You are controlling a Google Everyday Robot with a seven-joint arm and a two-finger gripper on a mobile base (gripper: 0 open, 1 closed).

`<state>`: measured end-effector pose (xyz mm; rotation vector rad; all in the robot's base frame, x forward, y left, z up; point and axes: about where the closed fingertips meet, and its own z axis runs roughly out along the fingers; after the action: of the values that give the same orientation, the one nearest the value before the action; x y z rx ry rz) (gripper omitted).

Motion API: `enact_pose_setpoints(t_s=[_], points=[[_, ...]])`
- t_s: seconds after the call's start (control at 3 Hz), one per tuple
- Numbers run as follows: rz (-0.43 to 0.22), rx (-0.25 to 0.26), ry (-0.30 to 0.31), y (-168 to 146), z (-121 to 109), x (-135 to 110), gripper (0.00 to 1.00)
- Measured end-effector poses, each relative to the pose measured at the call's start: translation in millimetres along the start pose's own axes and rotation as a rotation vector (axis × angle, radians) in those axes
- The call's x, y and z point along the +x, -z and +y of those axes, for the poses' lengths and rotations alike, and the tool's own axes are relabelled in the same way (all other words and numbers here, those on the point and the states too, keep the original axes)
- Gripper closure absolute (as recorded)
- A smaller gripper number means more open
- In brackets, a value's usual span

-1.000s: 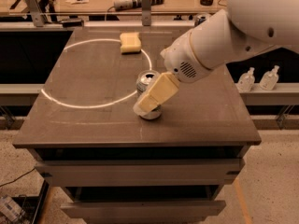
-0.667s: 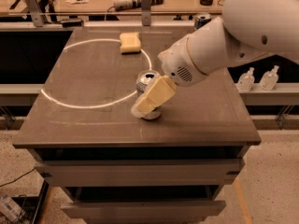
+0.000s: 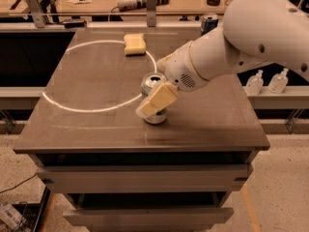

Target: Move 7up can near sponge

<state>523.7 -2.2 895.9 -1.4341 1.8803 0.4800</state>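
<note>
The 7up can [image 3: 153, 82] stands upright on the dark table [image 3: 96, 124], just right of the middle, with its silver top showing. My gripper [image 3: 155, 93] is down at the can, reaching in from the right on the white arm [image 3: 241, 47]. Its cream-coloured tip covers the can's front and lower side. The pale-yellow sponge [image 3: 134, 43] lies flat near the table's far edge, well behind the can and apart from it.
A white circle line [image 3: 72, 108] is drawn on the table top. A blue-and-silver can [image 3: 209, 22] stands at the far right corner behind the arm. Two clear bottles [image 3: 268, 82] sit on a shelf to the right. A cluttered bench runs along the back.
The arm and gripper have shifted slightly to the left, closer onto the can. The can and the sponge have not moved.
</note>
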Motion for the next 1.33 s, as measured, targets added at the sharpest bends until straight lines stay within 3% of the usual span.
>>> enact_pose_setpoints(t_s=[0.67, 1.0, 1.33], points=[[0.002, -0.031, 0.045, -4.5, 2.5, 9.0, 0.65], [0.016, -0.010, 0.020, 4.6, -26.1, -0.4, 0.88], [0.033, 0.049, -0.068, 16.9, -77.3, -19.3, 1.00]])
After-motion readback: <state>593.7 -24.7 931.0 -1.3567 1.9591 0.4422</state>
